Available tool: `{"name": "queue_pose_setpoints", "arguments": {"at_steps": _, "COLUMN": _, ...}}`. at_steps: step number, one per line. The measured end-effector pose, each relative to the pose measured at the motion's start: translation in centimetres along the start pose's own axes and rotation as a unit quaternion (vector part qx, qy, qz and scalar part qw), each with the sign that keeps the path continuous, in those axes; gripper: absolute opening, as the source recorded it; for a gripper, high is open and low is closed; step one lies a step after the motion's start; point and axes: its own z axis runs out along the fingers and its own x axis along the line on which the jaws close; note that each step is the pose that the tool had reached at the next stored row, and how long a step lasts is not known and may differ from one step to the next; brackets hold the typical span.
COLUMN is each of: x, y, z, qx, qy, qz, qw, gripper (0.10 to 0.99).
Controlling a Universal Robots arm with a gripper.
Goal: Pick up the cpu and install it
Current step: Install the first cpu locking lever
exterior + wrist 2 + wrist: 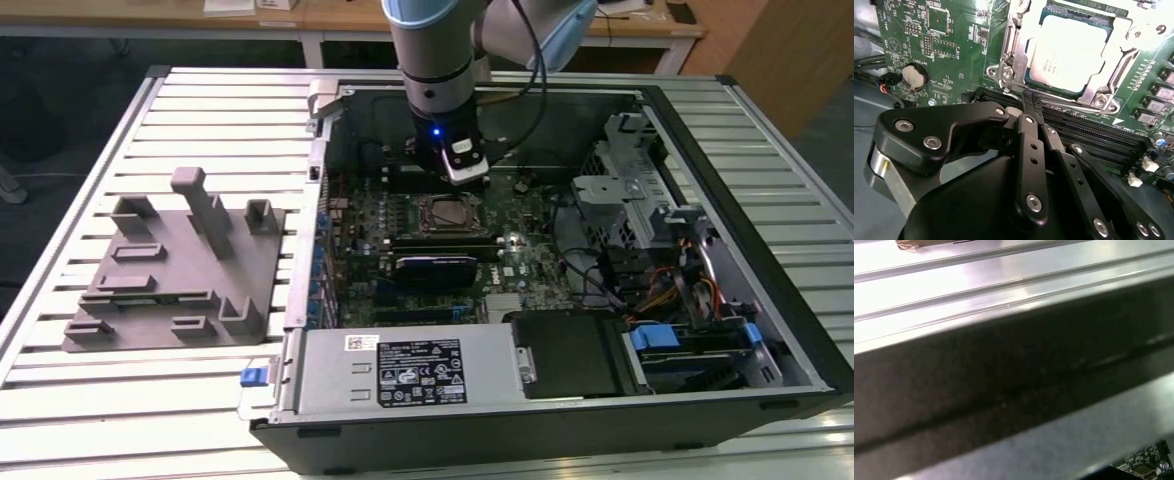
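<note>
A: Where's the cpu (1071, 52)?

B: Already seated in the socket frame (1014, 60) on the green board (939, 45), silvery top up. Frame lies around it, which suggests the install is largely done.

A: And the claw (1030, 102)?

B: Fingers pinched together, nothing between them. Tips sit just beside the socket's near edge, over the black memory slots (1089, 137). The exterior view puts the arm (434, 60) above the open computer case (747, 330), right of the grey fixture (174, 265) on the worktop (80, 400).

Pale silvery cpu (1069, 52) on green motherboard (954, 45); black end effector (1030, 107).
</note>
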Motion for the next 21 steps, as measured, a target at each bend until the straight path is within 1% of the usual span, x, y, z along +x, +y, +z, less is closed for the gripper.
{"name": "queue_pose_setpoints", "arguments": {"at_steps": 2, "x": -0.03, "y": 0.03, "z": -0.15, "qx": -0.0001, "qy": -0.0001, "qz": 0.0, "qw": 1.0, "gripper": 0.106}}
{"name": "queue_pose_setpoints", "arguments": {"at_steps": 5, "x": -0.11, "y": 0.12, "z": -0.67, "qx": -0.0001, "qy": 0.0, "qz": 0.0, "qw": 1.0, "gripper": 0.106}}
{"name": "queue_pose_setpoints", "arguments": {"at_steps": 7, "x": -0.14, "y": 0.16, "z": -0.86, "qx": -0.0002, "qy": 0.0, "qz": 0.0, "qw": 1.0, "gripper": 0.106}}
{"name": "queue_pose_setpoints", "arguments": {"at_steps": 9, "x": -0.14, "y": 0.16, "z": -0.86, "qx": -0.0019, "qy": 0.0005, "qz": 0.0, "qw": 1.0, "gripper": 0.106}}
{"name": "queue_pose_setpoints", "arguments": {"at_steps": 12, "x": -0.1, "y": 0.14, "z": -0.86, "qx": -0.006, "qy": 0.0018, "qz": 0.003, "qw": 1.0, "gripper": 0.106}}
{"name": "queue_pose_setpoints", "arguments": {"at_steps": 15, "x": -0.06, "y": 0.13, "z": -0.86, "qx": -0.0069, "qy": 0.0019, "qz": 0.004, "qw": 1.0, "gripper": 0.106}}
{"name": "queue_pose_setpoints", "arguments": {"at_steps": 21, "x": -0.05, "y": 0.07, "z": -0.72, "qx": -0.0079, "qy": -0.0016, "qz": 0.003, "qw": 1.0, "gripper": 0.106}}
